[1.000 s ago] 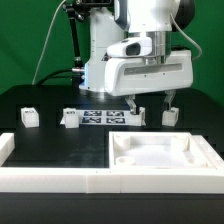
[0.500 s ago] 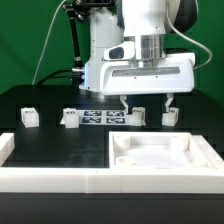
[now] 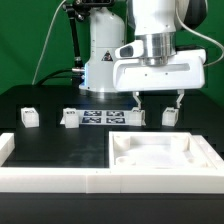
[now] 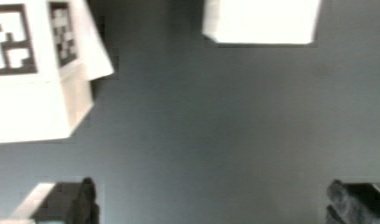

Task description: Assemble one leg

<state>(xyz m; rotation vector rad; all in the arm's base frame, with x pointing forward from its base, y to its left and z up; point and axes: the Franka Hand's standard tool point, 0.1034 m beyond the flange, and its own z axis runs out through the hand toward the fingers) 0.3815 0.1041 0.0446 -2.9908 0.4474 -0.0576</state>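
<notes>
Nearest the camera in the exterior view, a white rail runs along the front edge of the black worktop, with a short return on that view's left. Just behind it, to that view's right, lies the large white square panel, recessed face up. Beyond, four blocks stand upright in a row, all resting on the worktop: the fourth leg farthest to the exterior view's left, the third leg at the left end of the marker board, the second leg at its right end, and the leg near it, farther right. The gripper hangs above the last two with its jaws spread wide and nothing between them. Compared with half a second ago it has shifted toward the exterior view's right and sits at the same height; all four legs and the panel are unmoved. The wrist view shows the dark fingertips well apart over bare worktop, with one tagged block and one plain white block ahead of them; which is which I cannot tell. The worktop is matte black and uncluttered. Behind it stands the white arm base with black cables, against a green backdrop.
</notes>
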